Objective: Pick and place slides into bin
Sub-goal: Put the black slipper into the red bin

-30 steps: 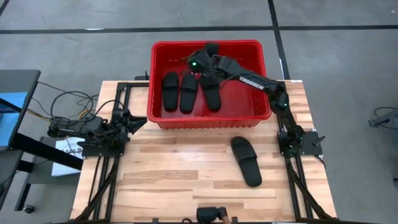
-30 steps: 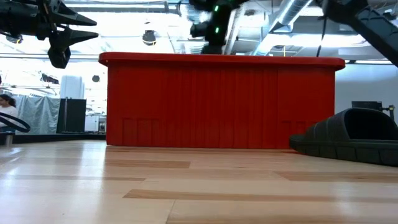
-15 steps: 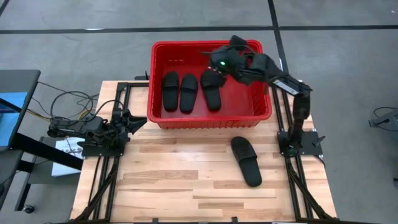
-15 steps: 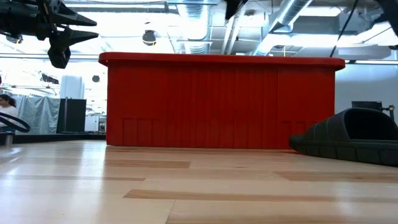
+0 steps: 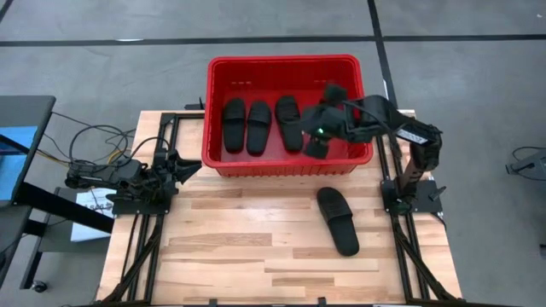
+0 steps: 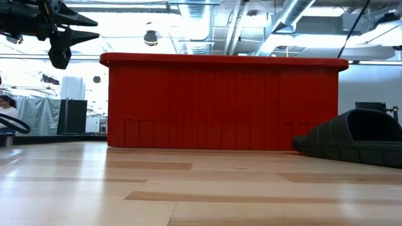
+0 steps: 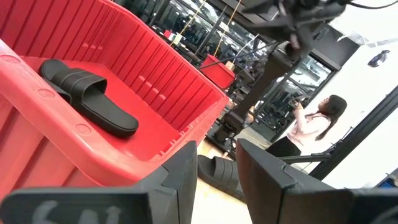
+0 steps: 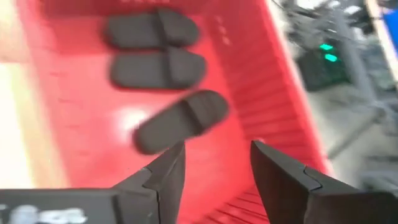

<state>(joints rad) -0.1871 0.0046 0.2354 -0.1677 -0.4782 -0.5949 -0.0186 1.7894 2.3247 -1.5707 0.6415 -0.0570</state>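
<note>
Three slides [image 5: 258, 125] lie side by side in the left half of the red bin [image 5: 220, 167], toes toward 12 o'clock; the third one [image 5: 288, 123] is slightly angled, a bit apart from the other two. The fourth slide [image 5: 338, 220] is on the wooden table [image 5: 230, 247], just outside the bin's near wall at about 5 o'clock from the bin centre, angled, not touching the bin. Right gripper [image 5: 320, 128] hovers over the bin's right half, at 3 o'clock from the third slide, fingers [image 8: 165, 171] spread apart, nothing between them; right wrist view shows all three binned slides beyond the fingers. Left gripper [image 5: 189, 168] is parked at the table's left edge, at about 8 o'clock from the bin, just off its near-left corner, fingers [image 7: 180, 180] apart with a narrow gap, empty. Low view: bin wall dead ahead, the table slide [image 6: 352, 137] at 3 o'clock of it. A person [image 7: 308, 127] stands in the room beyond.
</note>
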